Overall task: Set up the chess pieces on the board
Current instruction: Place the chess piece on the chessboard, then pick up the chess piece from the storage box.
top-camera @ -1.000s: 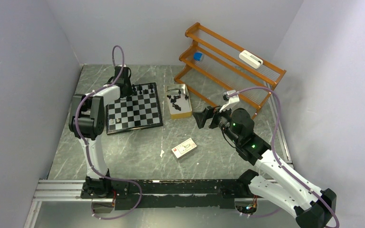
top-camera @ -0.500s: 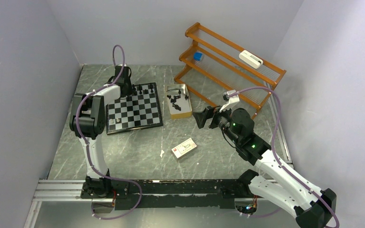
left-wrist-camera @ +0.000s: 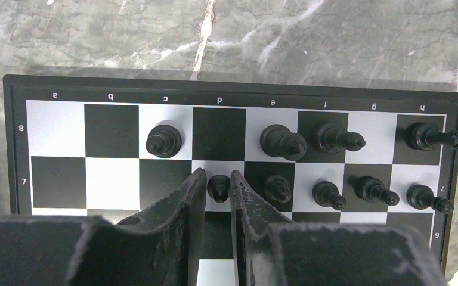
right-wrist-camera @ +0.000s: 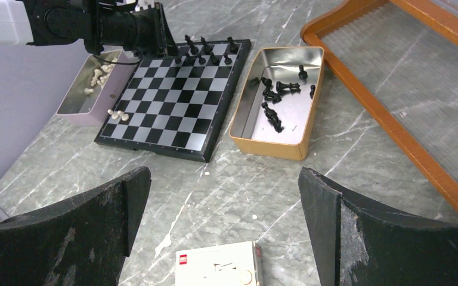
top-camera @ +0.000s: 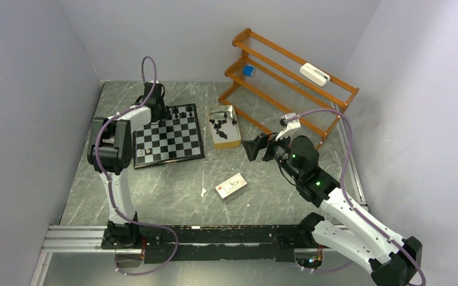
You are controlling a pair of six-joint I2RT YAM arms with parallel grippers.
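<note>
The left gripper (left-wrist-camera: 217, 176) reaches over the far rows of the board (left-wrist-camera: 112, 122). Its fingers stand narrowly parted on either side of a black pawn (left-wrist-camera: 218, 187) on a white square; whether they touch it I cannot tell. Four more pawns (left-wrist-camera: 327, 194) stand in that row to its right, and four larger pieces (left-wrist-camera: 281, 142) stand in the far row. Two pale pieces (right-wrist-camera: 117, 114) stand at the board's near left corner. A tin (right-wrist-camera: 268, 148) just right of the board holds loose pieces (right-wrist-camera: 272, 116), all black. The right gripper (right-wrist-camera: 223, 179) hangs spread wide above the table (top-camera: 173, 190), right of the tin.
</note>
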